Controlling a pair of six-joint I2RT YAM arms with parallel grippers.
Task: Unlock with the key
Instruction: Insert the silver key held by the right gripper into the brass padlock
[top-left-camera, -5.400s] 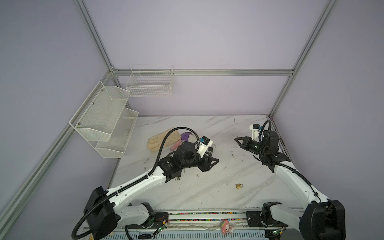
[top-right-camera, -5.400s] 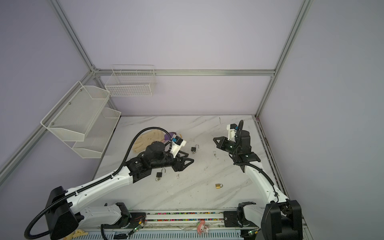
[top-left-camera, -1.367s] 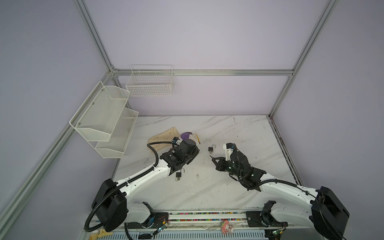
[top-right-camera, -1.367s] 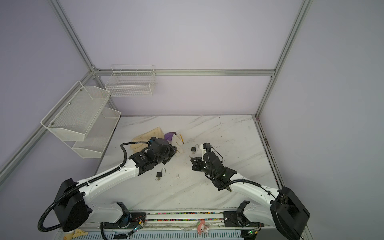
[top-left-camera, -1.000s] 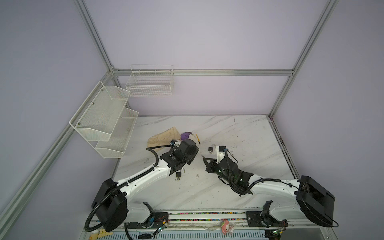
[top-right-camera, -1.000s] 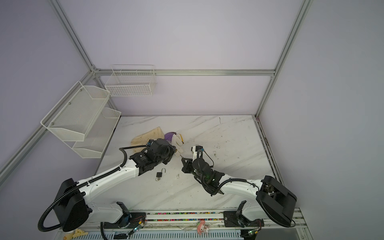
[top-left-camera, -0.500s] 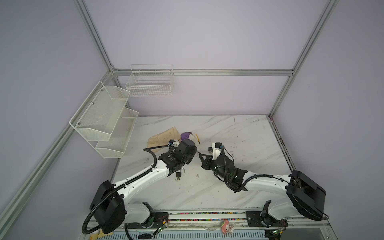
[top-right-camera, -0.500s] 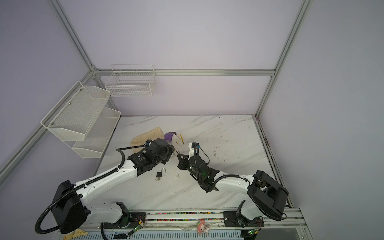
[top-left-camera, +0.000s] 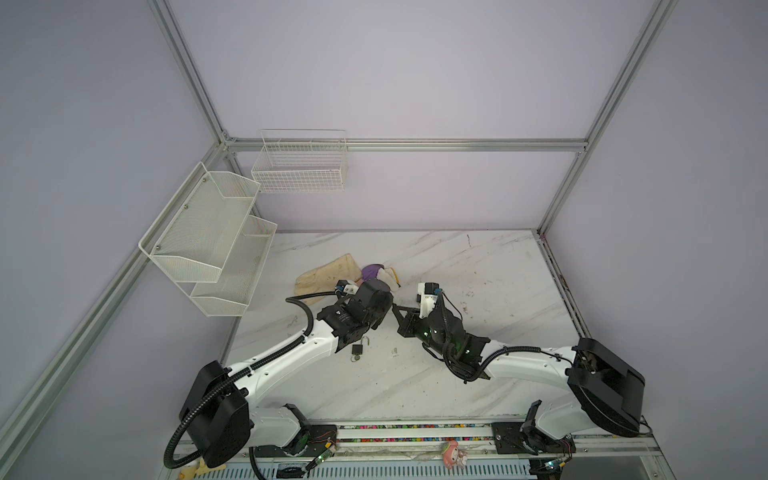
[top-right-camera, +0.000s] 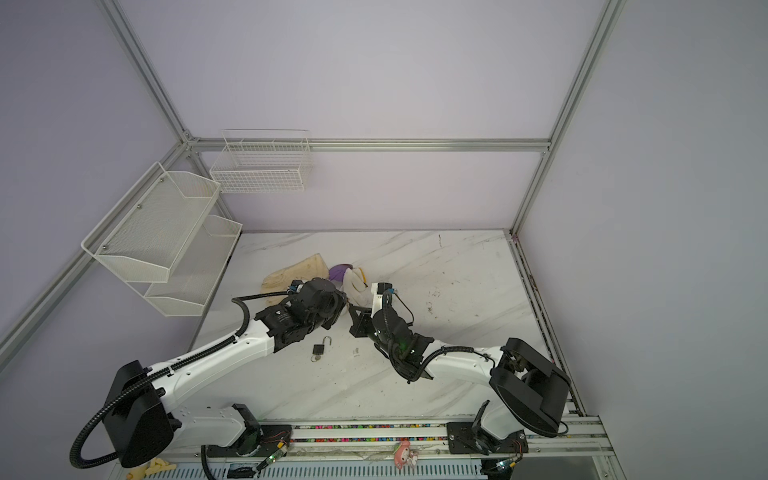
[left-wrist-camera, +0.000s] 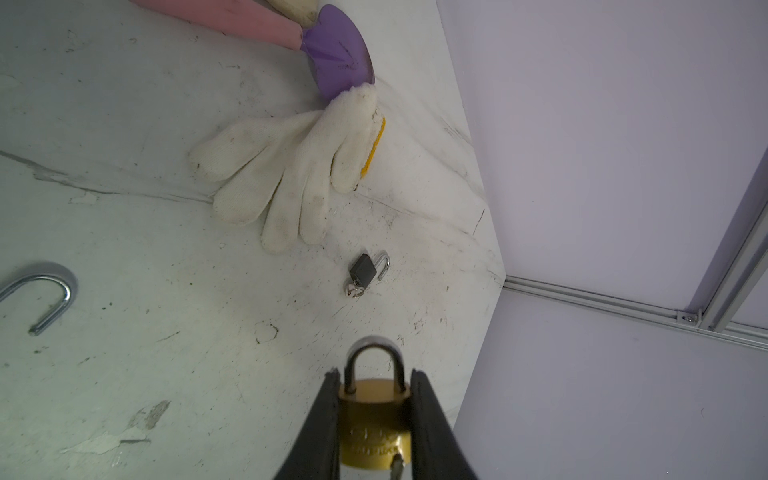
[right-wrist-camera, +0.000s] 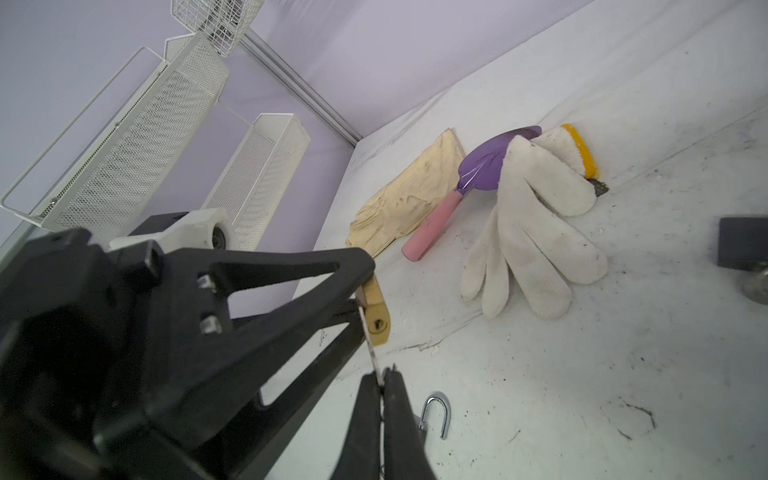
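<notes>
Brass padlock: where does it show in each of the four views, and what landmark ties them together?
Both top views: not discernible, covered by the left gripper.
Left wrist: brass padlock at the lower edge, clamped in that gripper.
Right wrist: left of centre, at the left gripper's tip.
Shared landmark: white glove, in all four.

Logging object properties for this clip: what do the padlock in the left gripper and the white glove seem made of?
The padlock body is probably brass: yellow-gold with a dull sheen and stamped lettering. Its shackle is likely steel, bright and mirror-smooth. The white glove looks like knitted cotton: matte, ribbed weave, grey soiling, yellow cuff trim.
</notes>
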